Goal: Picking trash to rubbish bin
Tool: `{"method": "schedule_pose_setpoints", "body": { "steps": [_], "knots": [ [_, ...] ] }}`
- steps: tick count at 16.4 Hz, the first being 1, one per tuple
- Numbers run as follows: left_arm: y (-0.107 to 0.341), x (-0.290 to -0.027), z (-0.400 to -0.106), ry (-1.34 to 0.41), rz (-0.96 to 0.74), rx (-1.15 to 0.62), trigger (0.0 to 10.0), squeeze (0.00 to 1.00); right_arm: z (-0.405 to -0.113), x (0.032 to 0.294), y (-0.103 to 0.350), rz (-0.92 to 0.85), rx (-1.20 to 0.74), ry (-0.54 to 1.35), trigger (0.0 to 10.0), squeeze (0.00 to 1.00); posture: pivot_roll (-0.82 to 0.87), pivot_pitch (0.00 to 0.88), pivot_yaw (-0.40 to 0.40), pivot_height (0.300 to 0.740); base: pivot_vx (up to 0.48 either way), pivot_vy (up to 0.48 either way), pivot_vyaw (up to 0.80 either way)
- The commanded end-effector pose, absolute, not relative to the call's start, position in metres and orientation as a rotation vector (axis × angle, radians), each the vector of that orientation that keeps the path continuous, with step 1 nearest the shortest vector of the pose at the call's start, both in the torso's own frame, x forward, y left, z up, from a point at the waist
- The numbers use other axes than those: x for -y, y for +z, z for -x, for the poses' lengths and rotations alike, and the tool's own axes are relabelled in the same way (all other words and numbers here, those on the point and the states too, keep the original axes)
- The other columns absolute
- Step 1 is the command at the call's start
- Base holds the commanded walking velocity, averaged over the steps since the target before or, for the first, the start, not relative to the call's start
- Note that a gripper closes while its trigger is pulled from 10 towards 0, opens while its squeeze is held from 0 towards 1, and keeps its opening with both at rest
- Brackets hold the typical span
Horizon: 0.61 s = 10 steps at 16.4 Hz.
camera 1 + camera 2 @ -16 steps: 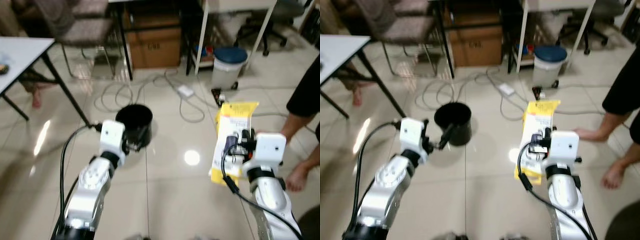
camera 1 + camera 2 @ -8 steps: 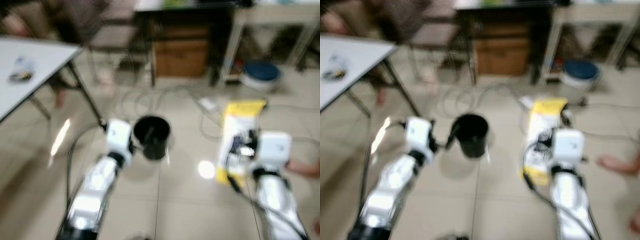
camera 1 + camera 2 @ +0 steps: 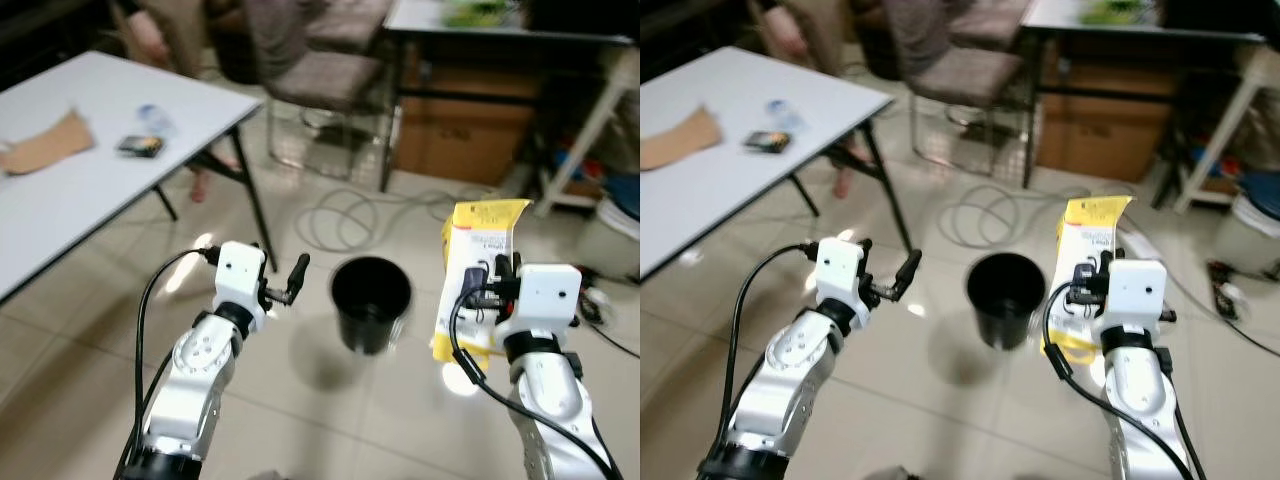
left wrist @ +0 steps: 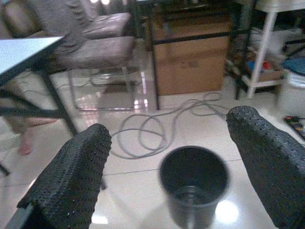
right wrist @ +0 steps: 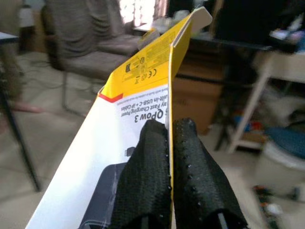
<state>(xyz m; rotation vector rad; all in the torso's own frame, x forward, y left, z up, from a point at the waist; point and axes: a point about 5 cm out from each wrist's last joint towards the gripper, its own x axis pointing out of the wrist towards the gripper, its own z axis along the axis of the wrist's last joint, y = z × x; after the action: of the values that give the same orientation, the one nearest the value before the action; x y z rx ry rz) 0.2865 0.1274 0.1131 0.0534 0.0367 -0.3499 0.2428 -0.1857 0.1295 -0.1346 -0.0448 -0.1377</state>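
A black round bin (image 3: 370, 300) stands upright on the tiled floor between my two arms, its mouth open and dark inside (image 4: 193, 183). My right gripper (image 3: 488, 283) is shut on a flat yellow and white package (image 3: 478, 262), held upright to the right of the bin and about level with its rim. The wrist view has both black fingers (image 5: 147, 167) pinching the package's edge (image 5: 138, 109). My left gripper (image 3: 296, 276) is open and holds nothing, hanging left of the bin with its fingers (image 4: 71, 181) spread wide toward it.
A white folding table (image 3: 90, 180) with a brown paper and small items stands at the left. Behind the bin are grey cables (image 3: 340, 215), a chair (image 3: 330, 75), a cardboard box (image 3: 465, 150) under a dark desk, and a seated person (image 3: 150, 30).
The camera has swung, so the bin now lies between my arms instead of by the left one. The right gripper still holds the package; the left stays open.
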Motion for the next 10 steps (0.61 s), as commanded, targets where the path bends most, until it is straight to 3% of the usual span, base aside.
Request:
{"method": "schedule_pose_setpoints", "body": {
  "steps": [1, 4, 10],
  "knots": [
    [0.1138, -0.1328, -0.2872, -0.332, -0.047, -0.038, 10.0, 0.0, -0.2432, 0.1827, 0.1309, 0.13, 0.054, -0.129, 10.0, 0.0, -0.07, 0.127, 0.068, 0.74, 0.0, 0.0, 0.0],
    [0.1141, -0.1325, -0.2879, -0.331, -0.048, -0.039, 10.0, 0.0, -0.2443, 0.1822, 0.1297, 0.108, 0.046, -0.131, 10.0, 0.0, -0.07, 0.126, 0.072, 0.74, 0.0, 0.0, 0.0],
    [0.1151, -0.1321, -0.2893, -0.337, -0.05, -0.037, 10.0, 0.0, -0.2451, 0.1824, 0.1286, 0.099, 0.039, -0.139, 10.0, 0.0, -0.07, 0.125, 0.074, 0.74, 0.0, 0.0, -0.66]
  ]
}}
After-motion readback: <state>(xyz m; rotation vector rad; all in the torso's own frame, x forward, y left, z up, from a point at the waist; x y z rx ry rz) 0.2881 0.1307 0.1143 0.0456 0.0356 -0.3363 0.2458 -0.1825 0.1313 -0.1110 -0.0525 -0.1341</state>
